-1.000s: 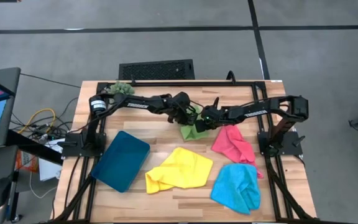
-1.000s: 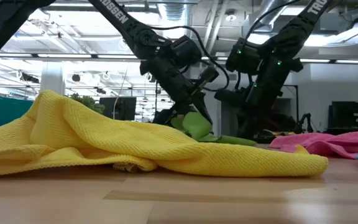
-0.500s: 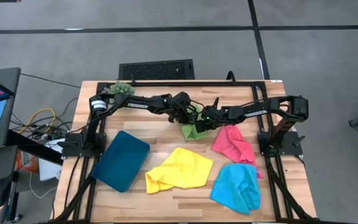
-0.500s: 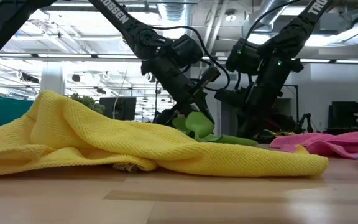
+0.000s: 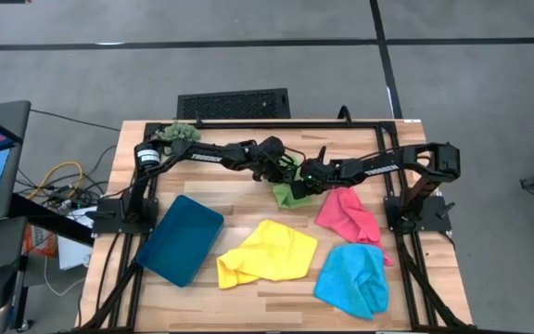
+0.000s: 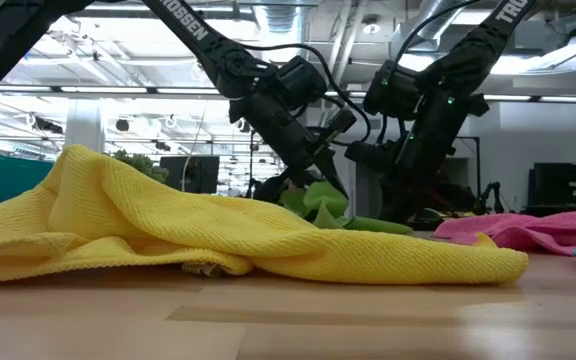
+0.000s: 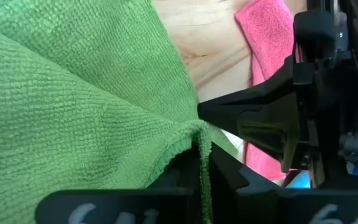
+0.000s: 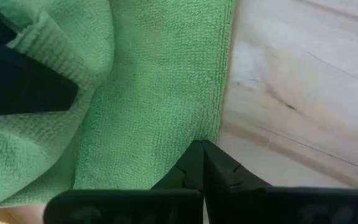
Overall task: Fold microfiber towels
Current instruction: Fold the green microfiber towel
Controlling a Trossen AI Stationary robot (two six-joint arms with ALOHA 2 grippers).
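Nearest the counter's (image 5: 248,297) front edge, well clear of both grippers: yellow towel (image 5: 267,252) and blue towel (image 5: 352,280), both rumpled, unfolded. Teal tray (image 5: 180,238) sits off to the left gripper's side. Pink towel (image 5: 348,214) lies just beside the right gripper (image 5: 295,186), also loose.

Mid-counter, both grippers meet over the green towel (image 5: 286,195). Left gripper (image 5: 288,176) is clenched on one green edge; the wrist view shows the hem (image 7: 199,134) pinched between its fingers. Right gripper is clamped on another edge, fingers closed over the cloth's border (image 8: 219,74). Prob. each holds a corner so the towel can be drawn over itself w/o sagging.

Farthest back, behind the left arm: spiky plant ball (image 5: 181,133), not involved.
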